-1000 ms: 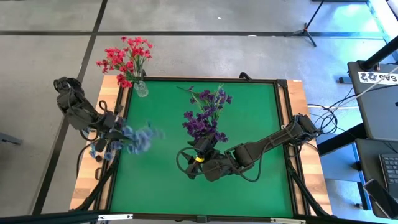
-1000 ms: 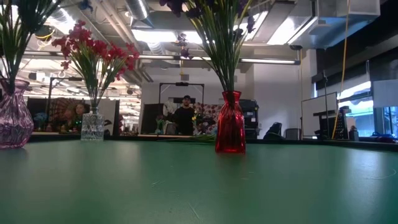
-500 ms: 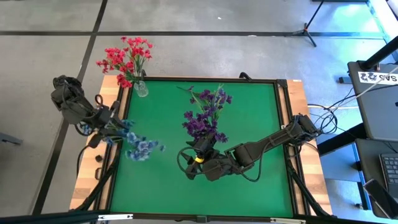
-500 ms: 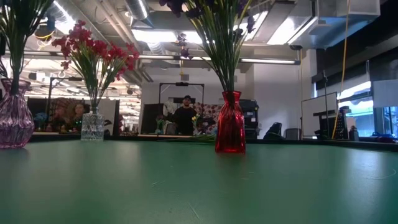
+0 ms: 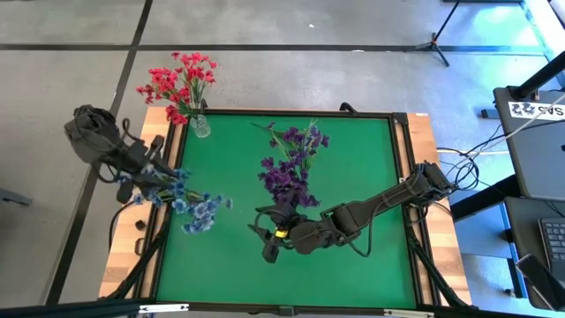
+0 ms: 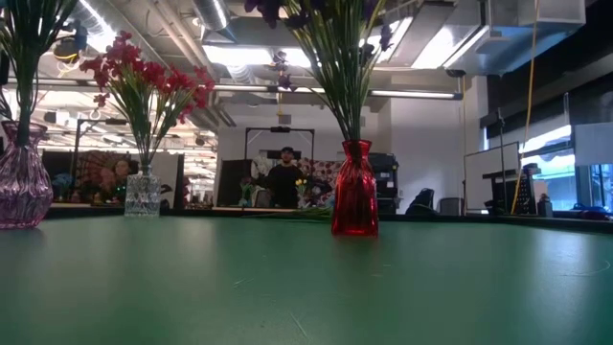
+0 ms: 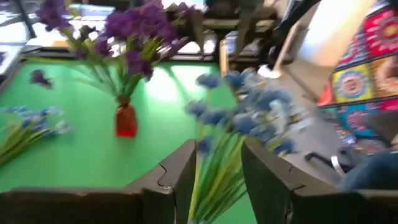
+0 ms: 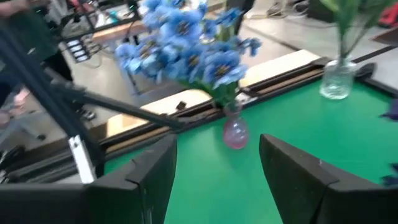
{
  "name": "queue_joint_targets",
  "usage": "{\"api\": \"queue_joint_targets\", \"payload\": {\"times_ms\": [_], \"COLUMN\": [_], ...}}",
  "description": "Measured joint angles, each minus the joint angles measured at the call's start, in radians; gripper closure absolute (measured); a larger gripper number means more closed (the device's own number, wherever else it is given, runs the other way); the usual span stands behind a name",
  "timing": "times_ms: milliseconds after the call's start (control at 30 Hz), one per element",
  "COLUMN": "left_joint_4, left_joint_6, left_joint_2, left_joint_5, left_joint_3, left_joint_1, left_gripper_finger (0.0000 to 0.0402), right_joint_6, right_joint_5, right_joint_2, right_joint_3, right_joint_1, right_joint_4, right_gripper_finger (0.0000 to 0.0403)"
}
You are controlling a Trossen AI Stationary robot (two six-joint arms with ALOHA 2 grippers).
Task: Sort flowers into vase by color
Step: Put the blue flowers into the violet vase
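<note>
Left gripper [image 5: 146, 177] | clenched on light blue flowers [image 7: 249, 112] at left table edge [image 5: 164, 212] | right gripper [image 5: 267, 243] | released, held high over open green mat.

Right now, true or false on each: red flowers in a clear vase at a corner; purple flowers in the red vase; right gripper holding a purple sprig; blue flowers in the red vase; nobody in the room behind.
1. The red flowers stand in a clear glass vase at a table corner on the left arm's side. True.
2. The purple flowers stand in the red vase. True.
3. The right gripper holds a purple sprig. False: it is open and empty, beside the red vase.
4. The blue flowers stand in the red vase. False: they stand in a pink vase.
5. Nobody is in the room behind. False: a person stands there.
</note>
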Motion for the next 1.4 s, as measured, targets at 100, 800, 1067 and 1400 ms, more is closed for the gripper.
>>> {"api": "queue_joint_targets", "payload": {"times_ms": [100, 800, 1067, 1400], "left_joint_4": [0.032, 0.180, 0.105, -0.066], "left_joint_6": [0.018, 0.106, 0.076, -0.065], "left_joint_2": [0.013, 0.148, 0.146, 0.080], "left_joint_5": [0.020, 0.086, 0.138, 0.123], "left_joint_3": [0.000, 0.019, 0.063, 0.039], "left_joint_1": [0.000, 0.000, 0.000, 0.000], "left_gripper_finger": [0.0277, 0.0277, 0.0277, 0.0277], "right_joint_6": [0.000, 0.004, 0.037, 0.094], "right_joint_5": [-0.024, -0.077, -0.078, -0.104], "right_joint_2": [0.000, 0.000, 0.000, 0.000], "right_joint_3": [0.000, 0.000, 0.000, 0.000], "right_joint_1": [0.000, 0.000, 0.000, 0.000], "right_joint_4": [-0.024, -0.085, -0.107, -0.130], "right_gripper_finger": [0.0173, 0.0173, 0.0173, 0.0173]}}
